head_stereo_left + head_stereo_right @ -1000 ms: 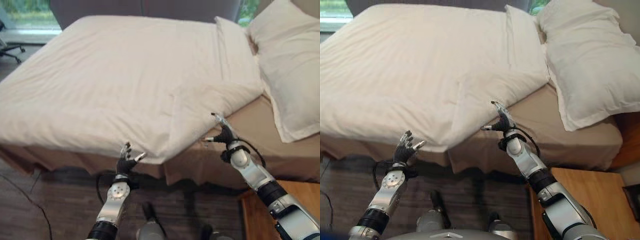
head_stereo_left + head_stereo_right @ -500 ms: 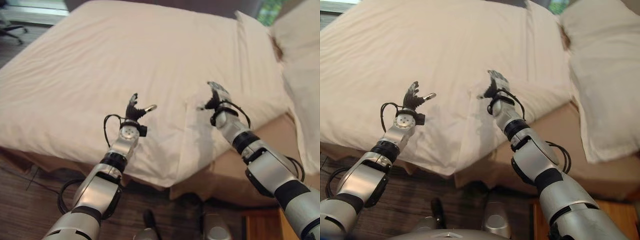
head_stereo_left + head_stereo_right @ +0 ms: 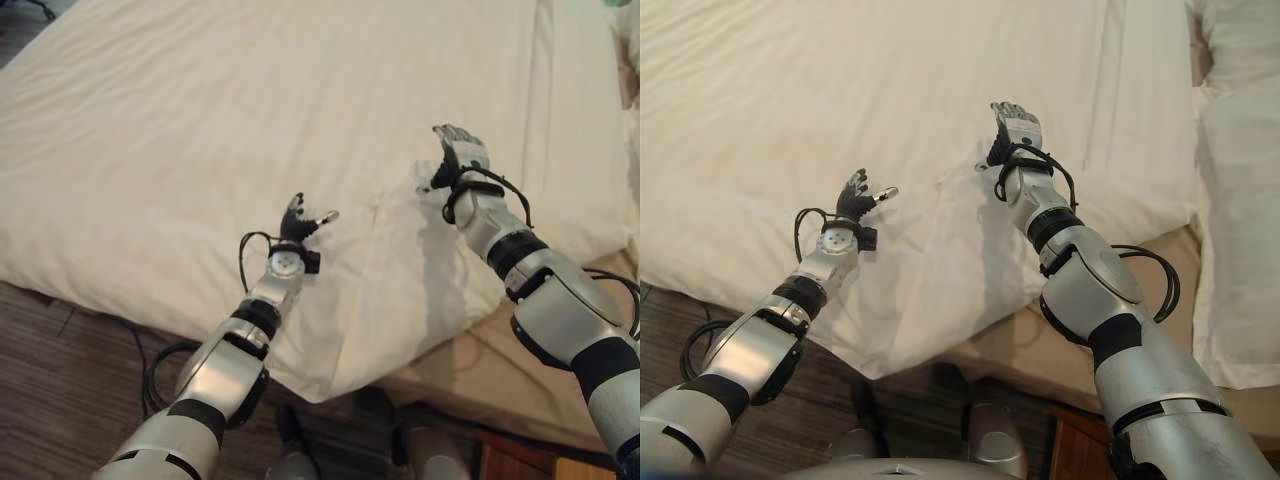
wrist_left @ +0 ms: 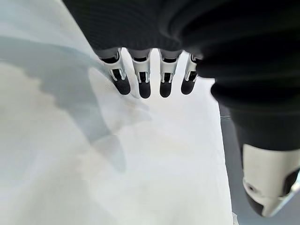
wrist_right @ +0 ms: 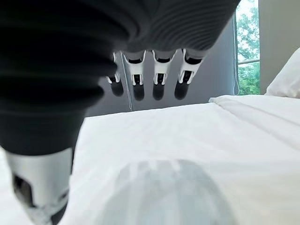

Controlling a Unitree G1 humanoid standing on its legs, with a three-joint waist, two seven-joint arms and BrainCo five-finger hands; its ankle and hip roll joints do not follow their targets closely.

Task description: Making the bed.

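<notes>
Hovering over white duvet [image 3: 200, 130]: left hand [image 3: 298, 222] & right hand [image 3: 458, 155], fingers loose, holding nothing.

Bed [image 3: 470, 365], tan fitted sheet exposed along its near edge.
White duvet [image 3: 250, 120] covers most of it; white pillow [image 3: 1240, 230] lies at the head end.

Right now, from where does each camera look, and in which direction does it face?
Left eye view: on the head, facing down at the white duvet; both arms reach over it.
Right eye view: beside it, same scene; left hand, right hand, the pillow.
Left wrist view: on the left wrist, along relaxed fingers, down at the duvet.
Right wrist view: on the right wrist, along open fingers, across the duvet towards a window.
All four share the duvet.
</notes>
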